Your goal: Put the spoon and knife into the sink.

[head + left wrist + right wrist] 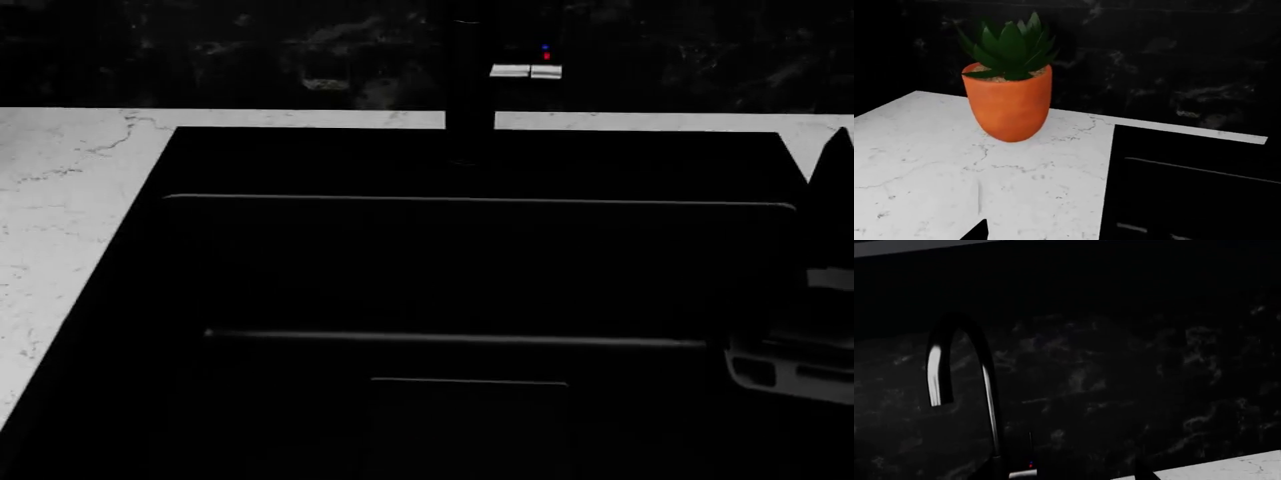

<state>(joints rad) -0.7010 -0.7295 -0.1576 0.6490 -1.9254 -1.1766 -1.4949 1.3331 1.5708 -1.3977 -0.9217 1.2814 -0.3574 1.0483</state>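
Note:
The spoon and the knife are out of view in all three views. The black sink (467,265) fills most of the head view, its stepped ledges dimly lit and nothing visible inside. In the left wrist view the sink's corner (1187,185) lies beside white marble. Only one dark fingertip (978,231) of my left gripper shows, over the counter. A dark fingertip (1142,471) of my right gripper shows faintly, facing the back wall. Part of the right arm (794,365) hangs over the sink's right side.
An orange pot with a green succulent (1009,102) stands on the marble counter (921,165) left of the sink. The black faucet (469,70) rises at the sink's back edge, its curved spout (964,365) close to the right wrist. A black marbled wall runs behind.

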